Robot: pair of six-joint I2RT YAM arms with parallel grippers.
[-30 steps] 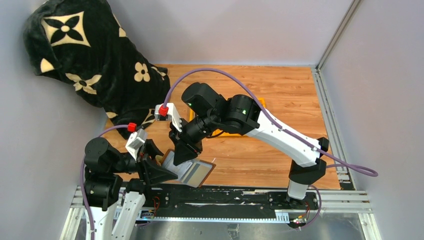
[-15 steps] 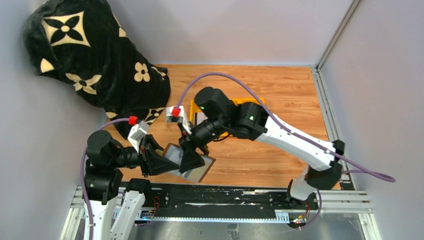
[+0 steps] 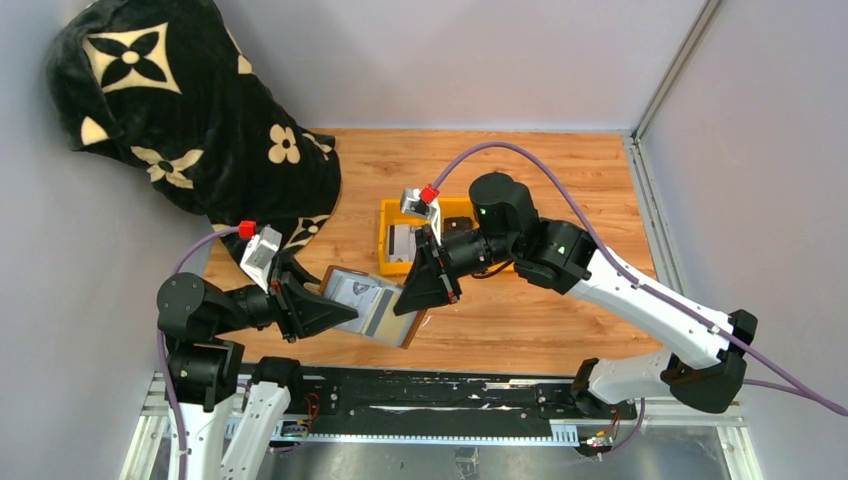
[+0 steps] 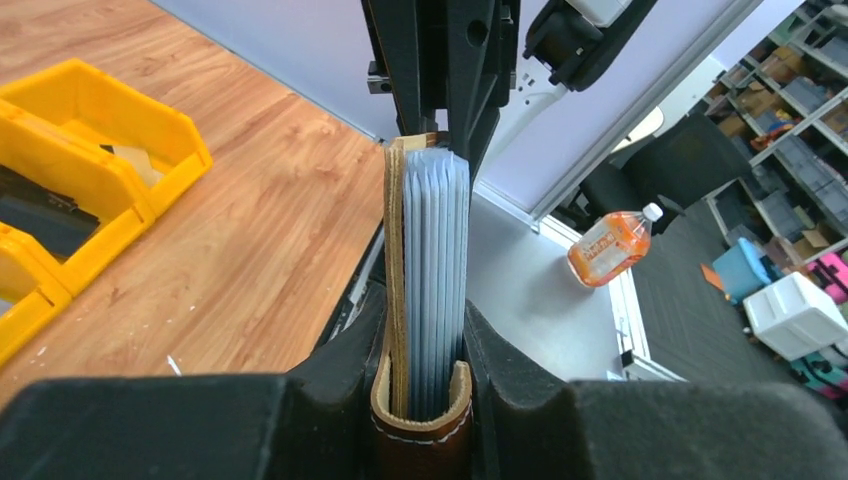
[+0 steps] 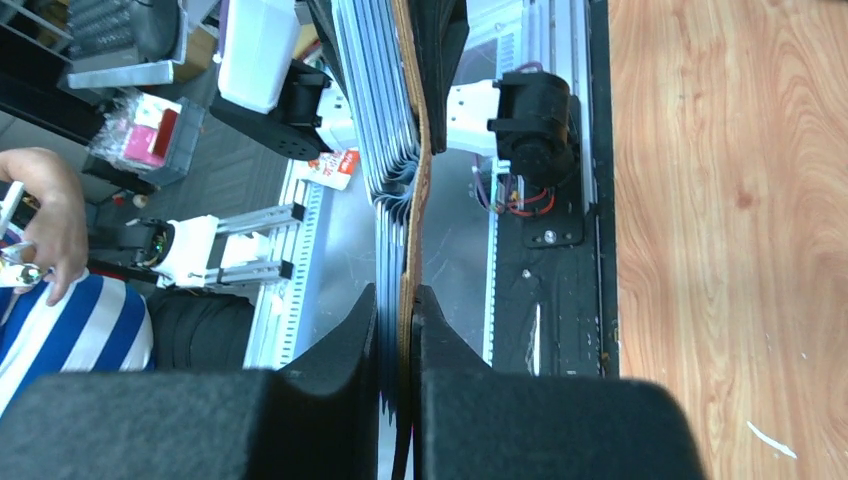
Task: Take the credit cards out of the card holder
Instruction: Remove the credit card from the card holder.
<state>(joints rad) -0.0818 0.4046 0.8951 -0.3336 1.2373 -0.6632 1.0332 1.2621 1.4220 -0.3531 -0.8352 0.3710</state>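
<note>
Brown leather card holder (image 3: 368,305) hangs in the air over the wooden surface (image 3: 560,190), held between my two arms. The left gripper (image 3: 322,312) reaches in high from the left and is clamped on the holder's left end. The right gripper (image 3: 428,290) comes down from the right and pinches the leather flap at the other end. Compared with one second ago, the right arm has swung to the right. The yellow tray (image 3: 385,245) is now uncovered and the holder is more spread out.
</note>
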